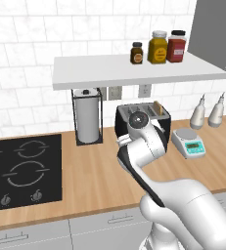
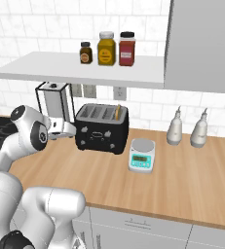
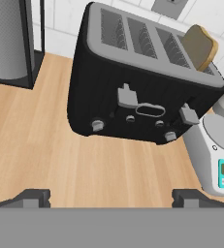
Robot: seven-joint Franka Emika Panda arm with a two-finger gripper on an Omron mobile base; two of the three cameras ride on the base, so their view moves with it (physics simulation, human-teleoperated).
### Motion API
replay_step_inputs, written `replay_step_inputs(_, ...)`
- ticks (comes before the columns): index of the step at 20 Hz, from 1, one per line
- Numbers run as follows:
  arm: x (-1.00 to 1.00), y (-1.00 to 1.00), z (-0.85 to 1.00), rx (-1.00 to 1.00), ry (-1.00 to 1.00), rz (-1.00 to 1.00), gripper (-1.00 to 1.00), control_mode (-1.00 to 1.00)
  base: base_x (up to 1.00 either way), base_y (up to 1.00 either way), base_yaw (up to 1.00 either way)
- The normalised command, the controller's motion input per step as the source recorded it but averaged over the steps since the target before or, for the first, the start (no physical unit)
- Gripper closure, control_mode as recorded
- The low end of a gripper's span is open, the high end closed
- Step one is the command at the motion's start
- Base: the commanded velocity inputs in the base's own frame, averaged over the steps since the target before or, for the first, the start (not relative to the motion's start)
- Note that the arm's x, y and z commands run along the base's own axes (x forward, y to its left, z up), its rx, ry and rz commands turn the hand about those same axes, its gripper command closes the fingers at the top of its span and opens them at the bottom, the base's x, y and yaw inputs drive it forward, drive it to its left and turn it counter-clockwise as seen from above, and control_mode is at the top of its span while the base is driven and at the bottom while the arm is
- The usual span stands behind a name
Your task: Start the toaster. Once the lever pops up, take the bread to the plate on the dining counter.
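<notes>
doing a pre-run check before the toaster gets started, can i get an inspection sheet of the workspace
surface: light-wood counter with white drawers below, black hob inset at its left end
job's things: black toaster against the wall, bread standing in its rightmost slot, top poking out; two grey levers on its face
clutter: white kitchen scale just right of the toaster, paper towel holder left of it, two pale bottles further right
tool: tool open, holding nothing, facing the toaster's front, short of it
cables: nothing seen; wall outlets above the toaster
surroundings: white tiled wall, shelf with three jars, grey cabinet at right
</notes>
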Motion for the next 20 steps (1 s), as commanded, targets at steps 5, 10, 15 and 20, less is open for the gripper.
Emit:
replay_step_inputs(5, 0.00, 0.00, 0.00, 0.00, 0.00, 0.00, -1.00, -1.00, 0.00, 0.00, 0.00)
replay_step_inputs(10, 0.00, -0.23, 0.00, 0.13, -0.03, 0.00, -1.00, -1.00, 0.00, 0.00, 0.00)
replay_step_inputs(15, 0.03, -0.76, 0.07, 0.45, -0.16, 0.00, -1.00, -1.00, 0.00, 0.00, 0.00)
replay_step_inputs(20, 0.00, -0.80, 0.49, 0.11, -0.46, 0.00, -1.00, -1.00, 0.00, 0.00, 0.00)
